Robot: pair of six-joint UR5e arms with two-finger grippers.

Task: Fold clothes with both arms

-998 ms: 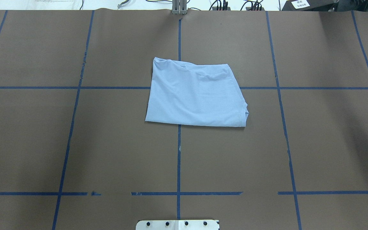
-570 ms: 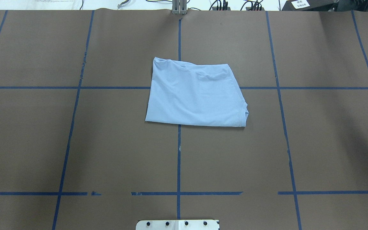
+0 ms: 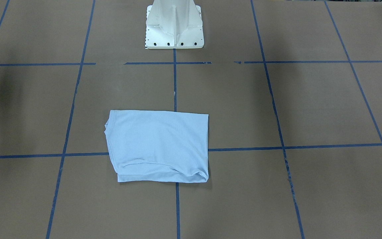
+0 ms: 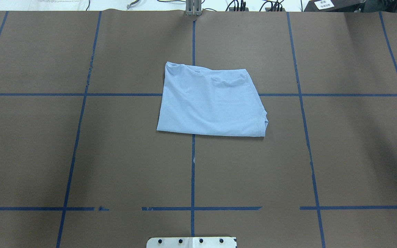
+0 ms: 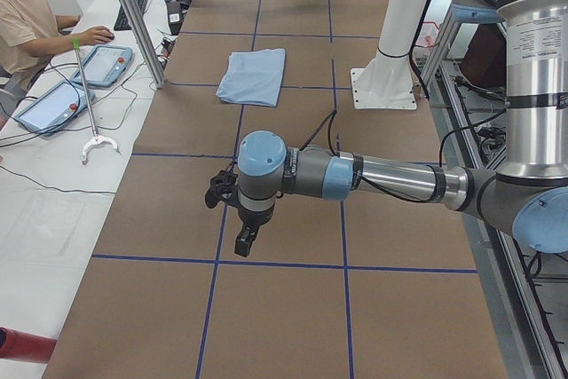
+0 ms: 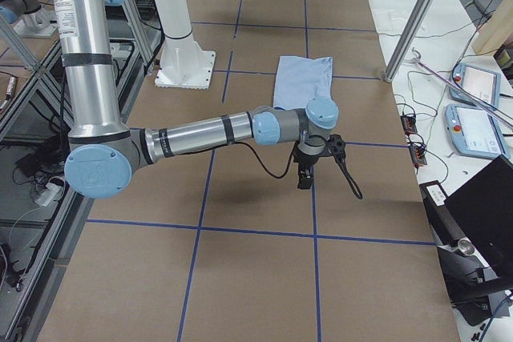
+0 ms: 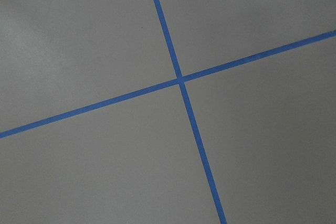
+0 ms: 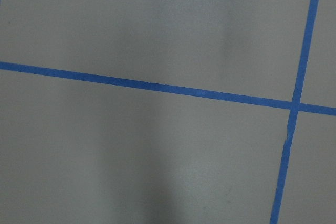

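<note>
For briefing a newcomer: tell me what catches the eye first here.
A folded light blue T-shirt lies flat at the middle of the brown table, across its blue tape lines. The left gripper and right gripper hang over bare table at opposite ends, far from the shirt.

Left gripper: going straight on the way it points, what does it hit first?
The left gripper points down, so likely the bare table near a tape crossing; the shirt lies well away.
</note>
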